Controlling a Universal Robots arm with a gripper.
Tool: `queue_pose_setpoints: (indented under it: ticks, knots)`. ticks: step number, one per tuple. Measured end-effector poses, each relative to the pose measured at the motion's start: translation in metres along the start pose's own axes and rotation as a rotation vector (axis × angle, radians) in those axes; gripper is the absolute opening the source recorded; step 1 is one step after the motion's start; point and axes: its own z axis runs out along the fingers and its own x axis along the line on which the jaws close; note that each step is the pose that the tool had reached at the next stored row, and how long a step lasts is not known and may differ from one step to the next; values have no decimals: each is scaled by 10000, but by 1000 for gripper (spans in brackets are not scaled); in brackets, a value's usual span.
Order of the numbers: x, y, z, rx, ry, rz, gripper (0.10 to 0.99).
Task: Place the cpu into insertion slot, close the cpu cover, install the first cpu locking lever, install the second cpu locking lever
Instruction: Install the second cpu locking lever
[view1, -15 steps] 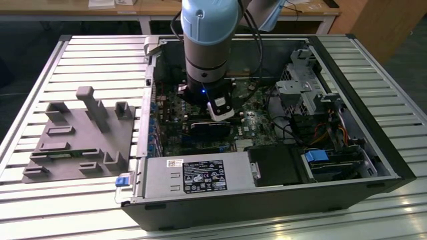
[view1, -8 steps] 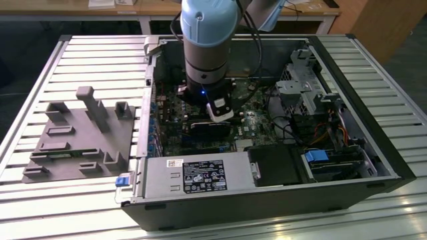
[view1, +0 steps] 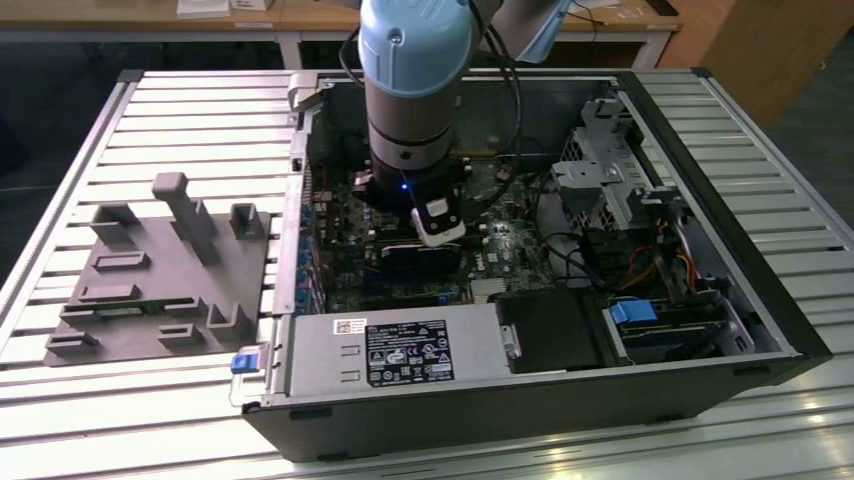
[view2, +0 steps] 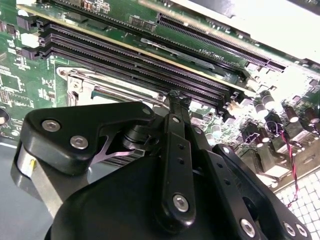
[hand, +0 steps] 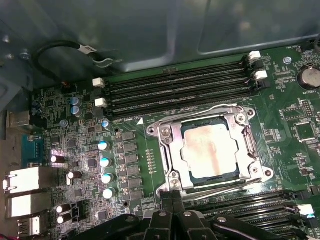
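The cpu (hand: 212, 150), a dull silver square, lies in the insertion slot (hand: 251, 146) on the green motherboard. The cpu cover (hand: 170, 145), a silvery frame, is down around it. One wire locking lever (hand: 200, 114) runs along the slot's side by the memory slots. The other lever (hand: 225, 189) runs along the opposite side. My gripper (hand: 173, 196) has its black fingers shut together at that second lever's end, at the slot's corner. In the second wrist view the gripper (view2: 178, 96) tip sits just beside the slot's metal frame (view2: 75, 82). In the exterior view the gripper (view1: 438, 235) reaches down into the open computer case.
Long black memory slots (hand: 175, 90) flank the socket on both sides. A row of capacitors (hand: 105, 162) stands beside it. The power supply (view1: 387, 350) and drive cage (view1: 601, 180) crowd the case. A grey fixture (view1: 160, 270) lies on the slatted table at the exterior view's left.
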Motion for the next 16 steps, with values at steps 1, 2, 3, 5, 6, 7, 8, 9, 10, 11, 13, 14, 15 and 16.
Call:
queue_pose_setpoints:
  ticks: [1,2,3,5,6,7,8,9,10,11,13,14,15,16]
  knots:
    - [4,-2,2,0,0,1,102]
    - [9,-3,5,0,0,1,102]
    - [13,-5,7,0,0,0,102]
    - [19,-7,11,0,0,0,102]
    - [22,-8,13,0,0,0,102]
    - [24,-9,14,1,1,-1,102]
    - [24,-9,15,1,1,-1,102]
    - [24,-9,16,1,1,-1,102]
    - [25,-9,18,0,0,0,102]
    - [25,-8,19,0,0,0,102]
    - [26,-5,22,-3,-1,0,102]
    - [26,-4,22,-1,0,0,102]
    - [27,-3,23,-1,0,0,102]
    - [28,-2,24,0,0,0,102]
